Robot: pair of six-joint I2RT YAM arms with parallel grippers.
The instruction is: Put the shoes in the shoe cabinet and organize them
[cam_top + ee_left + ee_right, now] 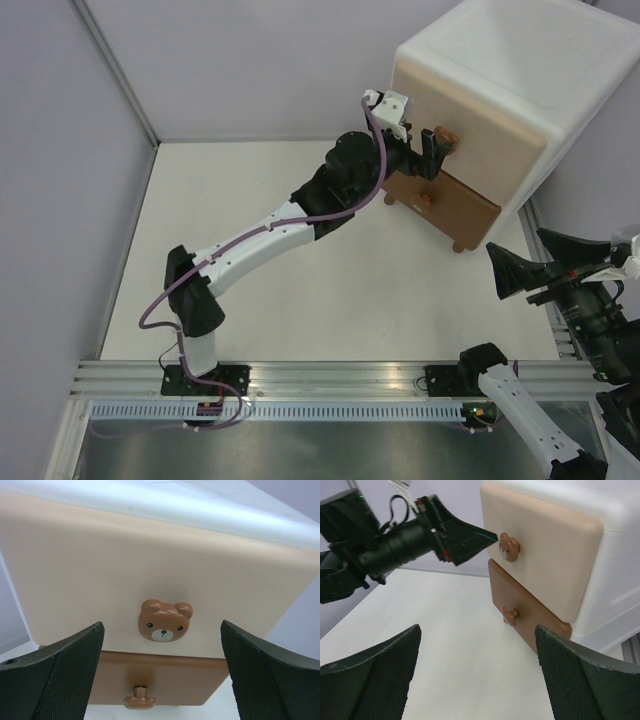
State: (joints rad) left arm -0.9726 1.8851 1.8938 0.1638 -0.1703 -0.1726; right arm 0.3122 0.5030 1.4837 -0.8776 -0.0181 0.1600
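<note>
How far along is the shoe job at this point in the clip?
Nothing looks done: no shoes show in any view, and the beige upper drawer looks shut. In hand: the open left gripper lines up on its bear knob, not yet closed on it. The right gripper hangs open. Left: opening the shoe cabinet and loading shoes.

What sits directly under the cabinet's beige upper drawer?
The brown lower drawer, jutting slightly forward, with its own knob. Its inside is covered, so contents cannot be seen.
</note>
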